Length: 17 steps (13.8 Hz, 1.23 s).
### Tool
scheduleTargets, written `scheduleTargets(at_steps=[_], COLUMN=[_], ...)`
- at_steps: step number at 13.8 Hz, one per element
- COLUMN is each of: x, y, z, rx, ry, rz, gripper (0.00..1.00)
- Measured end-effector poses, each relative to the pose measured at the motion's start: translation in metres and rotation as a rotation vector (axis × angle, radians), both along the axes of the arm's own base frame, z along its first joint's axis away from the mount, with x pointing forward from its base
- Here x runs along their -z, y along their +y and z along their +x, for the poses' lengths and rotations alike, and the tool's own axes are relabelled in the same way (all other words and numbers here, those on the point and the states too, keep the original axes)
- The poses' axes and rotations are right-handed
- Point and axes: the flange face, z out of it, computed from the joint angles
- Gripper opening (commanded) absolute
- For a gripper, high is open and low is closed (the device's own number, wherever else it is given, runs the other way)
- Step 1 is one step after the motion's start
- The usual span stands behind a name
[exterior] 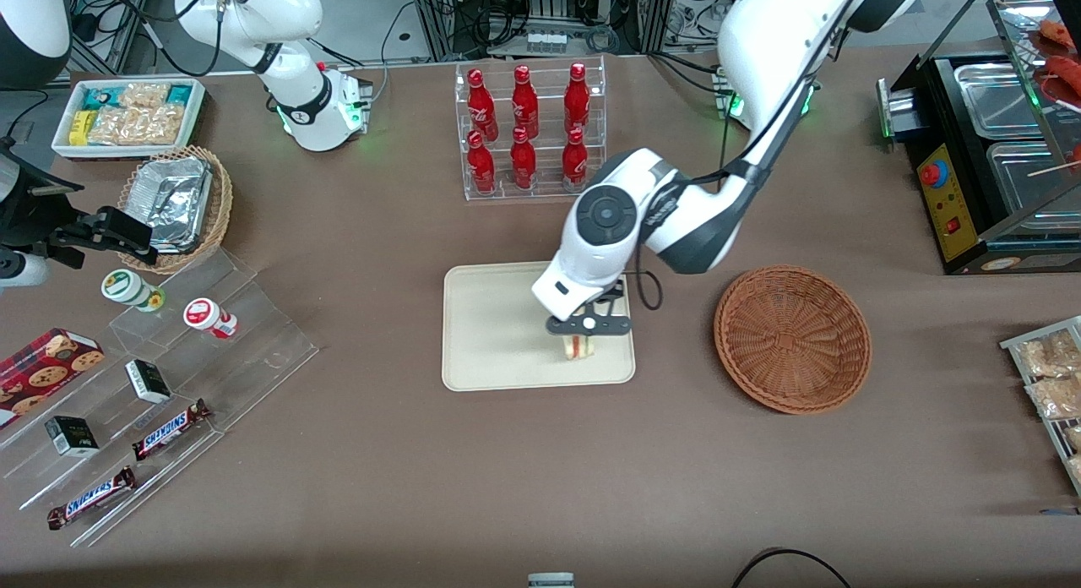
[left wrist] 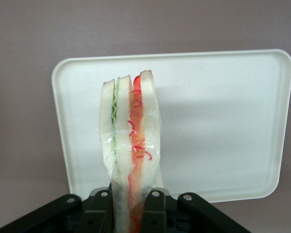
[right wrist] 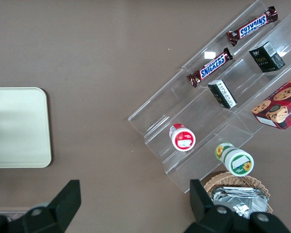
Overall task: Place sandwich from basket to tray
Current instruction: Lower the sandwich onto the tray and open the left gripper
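Observation:
My gripper [exterior: 578,341] is over the cream tray [exterior: 481,334], at the part of it nearest the basket. It is shut on the sandwich [exterior: 576,346], a wrapped wedge of white bread with red and green filling. In the left wrist view the sandwich [left wrist: 131,145] hangs between the two black fingers [left wrist: 154,213], its tip over the tray [left wrist: 223,126]. I cannot tell whether it touches the tray. The reddish-brown wicker basket [exterior: 792,338] stands beside the tray, toward the working arm's end, and holds nothing.
A clear rack of red bottles [exterior: 528,132] stands farther from the front camera than the tray. A clear stepped stand with snacks [exterior: 169,402] and a tan basket of foil trays [exterior: 173,201] lie toward the parked arm's end. A black food warmer [exterior: 988,149] stands toward the working arm's end.

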Motion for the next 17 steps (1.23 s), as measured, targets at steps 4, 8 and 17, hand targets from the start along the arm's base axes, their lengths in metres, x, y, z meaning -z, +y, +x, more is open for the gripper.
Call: scheduleTargets(at_steps=[4,8,17], x=[0.030,0.071,0.094], y=[-0.021,-0.038,-0.055], z=[-0.008,-0.017,-0.021], rx=[0.043,0.080,0.071], ry=[-0.029,-0.038,-0.049], rz=[-0.003,0.003,0.007], gripper=[0.18,0.18,0.28])
